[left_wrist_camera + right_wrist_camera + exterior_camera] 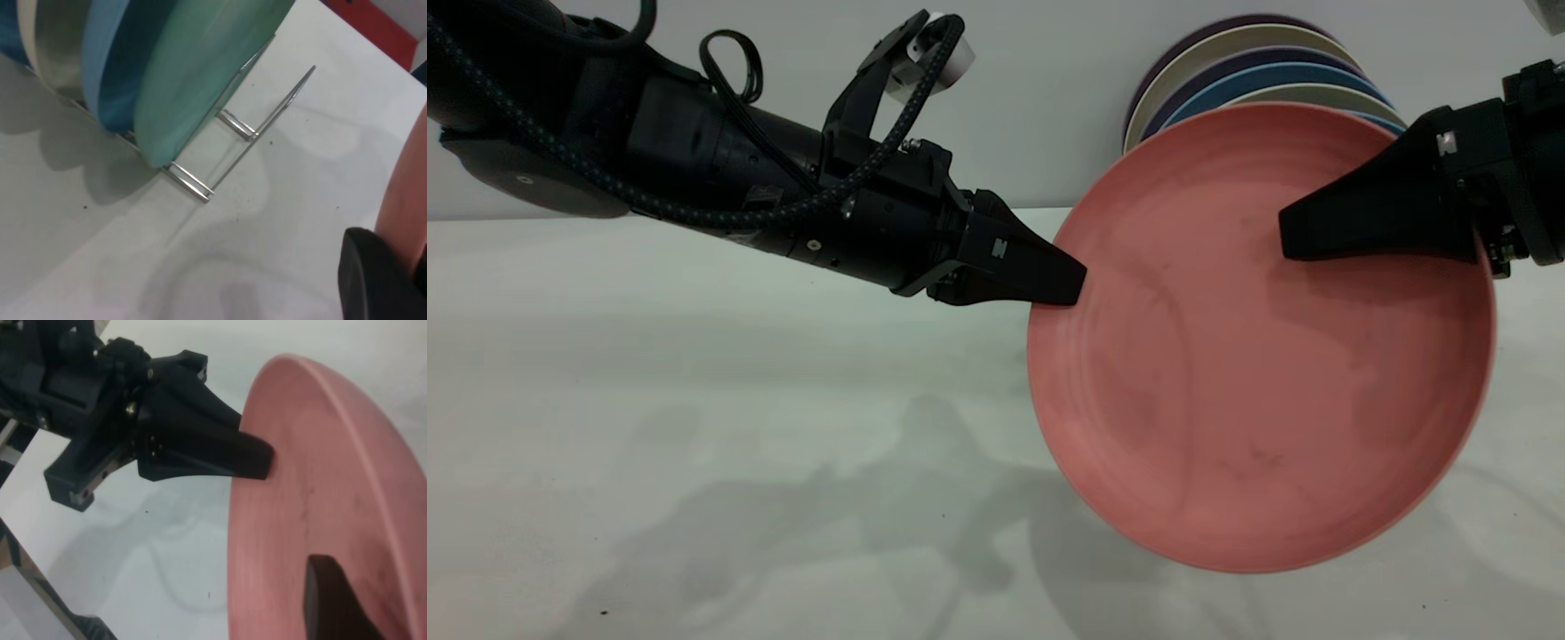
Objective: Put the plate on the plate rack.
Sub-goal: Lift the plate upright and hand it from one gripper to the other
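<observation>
The plate [1263, 356] is held upright above the table [694, 400] at centre-right of the frame, clamped at its left rim by the left gripper [1072, 283] while the right gripper closes on its upper right, with the plate rack [233, 143] behind.

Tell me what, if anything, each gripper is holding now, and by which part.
Only the left gripper holds the plate upright by its rim; the right gripper is still closing on the opposite edge.

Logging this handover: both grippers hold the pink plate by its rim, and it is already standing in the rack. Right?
Not quite. Only the left gripper holds the pink plate, with the right still closing on it, and the exterior view shows the plate lifted above the table; in the left wrist view the rack's end slot is empty.
</observation>
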